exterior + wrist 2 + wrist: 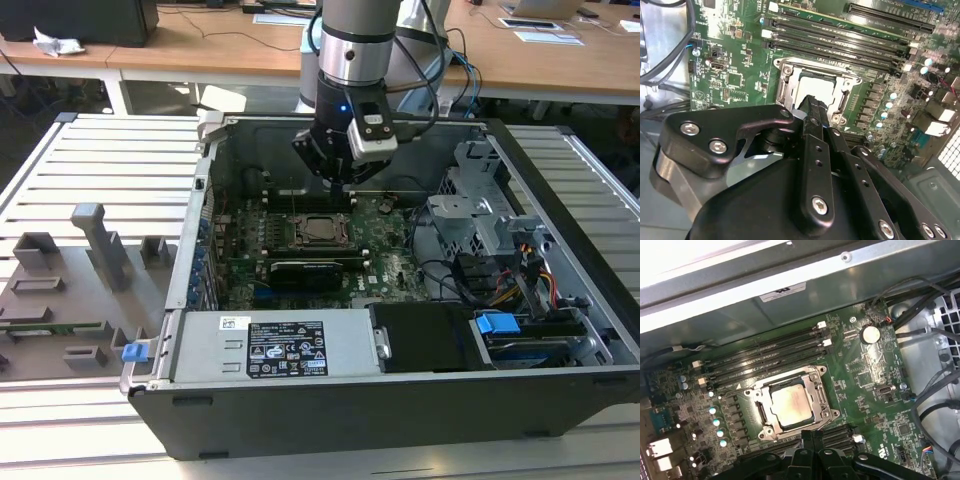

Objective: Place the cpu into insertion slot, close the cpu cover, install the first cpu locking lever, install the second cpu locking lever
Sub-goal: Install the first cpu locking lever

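The cpu (792, 405), a pale silver square, lies in the insertion slot (761, 412) on the green motherboard (865, 390). The cpu cover (824, 396), a metal frame with a square window, lies flat around the chip. In the exterior view the cpu (318, 228) sits mid-board, and my gripper (340, 184) hangs just above and behind it, inside the case. In the second wrist view my gripper (812, 103) has its black fingers pressed together, shut and holding nothing, over the near edge of the cpu (819, 86). I cannot tell how the locking levers stand.
Long black memory slots (770, 355) run beside the socket. A black card (305, 270) lies in front of it in the exterior view. The case walls (200, 215), a power supply (285, 345), cables (460, 275) and a drive cage (480, 200) surround the board. Grey fixtures (100, 245) stand outside.
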{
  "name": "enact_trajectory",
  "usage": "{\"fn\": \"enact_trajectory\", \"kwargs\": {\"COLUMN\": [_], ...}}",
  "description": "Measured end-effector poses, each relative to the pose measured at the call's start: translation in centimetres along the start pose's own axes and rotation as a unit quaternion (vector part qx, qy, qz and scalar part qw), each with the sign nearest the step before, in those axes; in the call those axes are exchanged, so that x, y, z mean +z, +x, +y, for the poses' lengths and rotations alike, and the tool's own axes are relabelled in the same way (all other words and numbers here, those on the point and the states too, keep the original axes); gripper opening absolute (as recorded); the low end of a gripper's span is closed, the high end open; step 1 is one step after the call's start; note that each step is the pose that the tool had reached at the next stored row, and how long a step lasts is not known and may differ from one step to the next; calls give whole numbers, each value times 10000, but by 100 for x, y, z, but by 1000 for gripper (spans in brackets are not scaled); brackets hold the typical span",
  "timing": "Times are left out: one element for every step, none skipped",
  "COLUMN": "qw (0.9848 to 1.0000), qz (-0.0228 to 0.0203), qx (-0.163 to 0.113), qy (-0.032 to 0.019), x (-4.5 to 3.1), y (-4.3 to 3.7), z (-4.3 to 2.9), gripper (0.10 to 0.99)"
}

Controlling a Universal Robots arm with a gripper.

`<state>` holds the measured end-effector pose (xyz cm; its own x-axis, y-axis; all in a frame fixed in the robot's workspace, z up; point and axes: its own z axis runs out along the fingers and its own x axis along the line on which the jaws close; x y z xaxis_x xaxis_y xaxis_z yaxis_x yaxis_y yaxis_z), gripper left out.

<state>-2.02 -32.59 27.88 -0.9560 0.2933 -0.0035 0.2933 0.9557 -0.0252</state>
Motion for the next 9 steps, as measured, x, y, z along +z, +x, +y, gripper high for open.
{"fn": "enact_trajectory", "kwargs": {"qw": [10000, 10000, 9999, 9998, 9997, 9996, 9995, 9992, 9990], "qz": [-1, -3, -4, -5, -6, -7, -8, -10, -11], "qx": [-32, -99, -164, -196, -226, -278, -328, -391, -437], "qy": [0, 0, 0, 0, -1, -1, -1, -1, -1], "x": [0, 0, 0, 0, 0, 0, 0, 0, 0], "y": [0, 0, 0, 0, 0, 0, 0, 0, 0], "z": [0, 0, 0, 0, 0, 0, 0, 0, 0], "gripper": [110, 110, 110, 110, 110, 110, 110, 110, 110]}}
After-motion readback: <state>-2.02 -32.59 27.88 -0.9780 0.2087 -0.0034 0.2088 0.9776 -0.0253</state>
